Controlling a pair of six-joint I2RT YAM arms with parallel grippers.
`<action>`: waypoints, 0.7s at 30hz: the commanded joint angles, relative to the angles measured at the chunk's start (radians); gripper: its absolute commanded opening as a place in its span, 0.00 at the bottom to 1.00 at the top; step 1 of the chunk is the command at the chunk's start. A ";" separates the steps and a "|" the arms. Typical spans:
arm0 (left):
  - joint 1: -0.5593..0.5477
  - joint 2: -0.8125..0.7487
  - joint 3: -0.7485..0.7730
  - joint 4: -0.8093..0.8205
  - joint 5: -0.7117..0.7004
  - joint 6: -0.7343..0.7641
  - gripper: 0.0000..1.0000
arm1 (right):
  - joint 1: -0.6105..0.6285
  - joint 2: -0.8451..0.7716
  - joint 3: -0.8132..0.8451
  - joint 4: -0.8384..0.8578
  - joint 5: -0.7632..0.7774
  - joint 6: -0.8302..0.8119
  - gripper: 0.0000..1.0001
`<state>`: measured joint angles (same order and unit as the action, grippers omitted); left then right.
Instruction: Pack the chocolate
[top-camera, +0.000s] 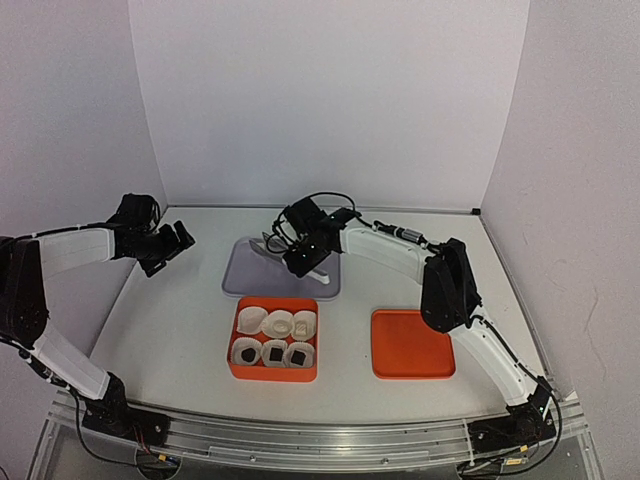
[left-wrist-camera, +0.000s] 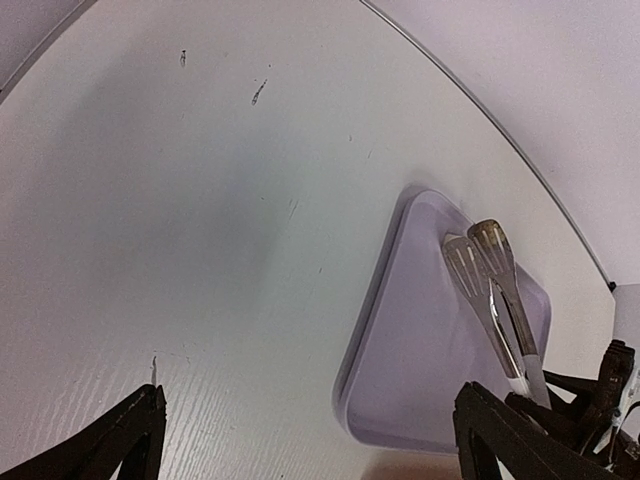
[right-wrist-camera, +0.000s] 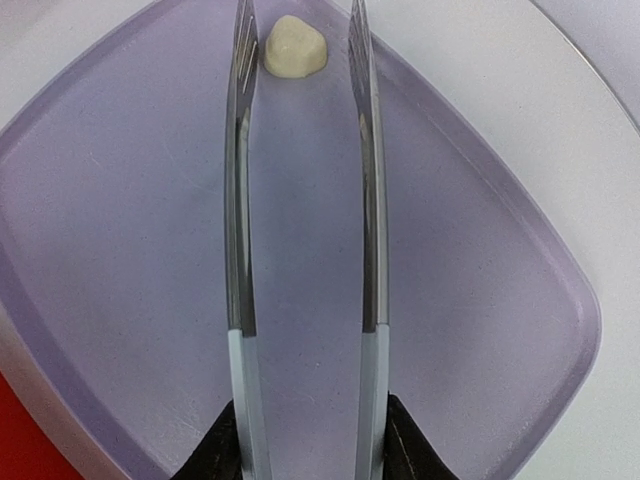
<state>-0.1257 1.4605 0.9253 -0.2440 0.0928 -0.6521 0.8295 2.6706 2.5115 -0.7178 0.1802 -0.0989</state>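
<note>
Right pincer (right-wrist-camera: 316, 452) holds tongs (right-wrist-camera: 240, 250) flanking cream chocolate (right-wrist-camera: 295, 47).

We can read no text, label, brand, number or sign in any view. The tongs (right-wrist-camera: 238, 250), the purple tray (right-wrist-camera: 480, 300), the box (top-camera: 272, 374) and the orange tray (top-camera: 411, 345) show us only plain, unmarked surfaces.
</note>
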 joint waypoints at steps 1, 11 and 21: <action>-0.003 -0.020 0.011 0.002 -0.019 0.006 1.00 | -0.003 0.022 0.051 0.041 -0.008 0.012 0.36; -0.003 -0.038 -0.001 0.000 -0.018 0.000 1.00 | -0.004 0.005 0.030 0.052 0.012 -0.004 0.25; -0.003 -0.056 -0.001 0.002 -0.016 -0.006 1.00 | -0.002 -0.104 -0.057 0.103 -0.002 -0.047 0.15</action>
<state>-0.1257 1.4473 0.9253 -0.2443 0.0917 -0.6548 0.8295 2.6853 2.4853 -0.6694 0.1844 -0.1202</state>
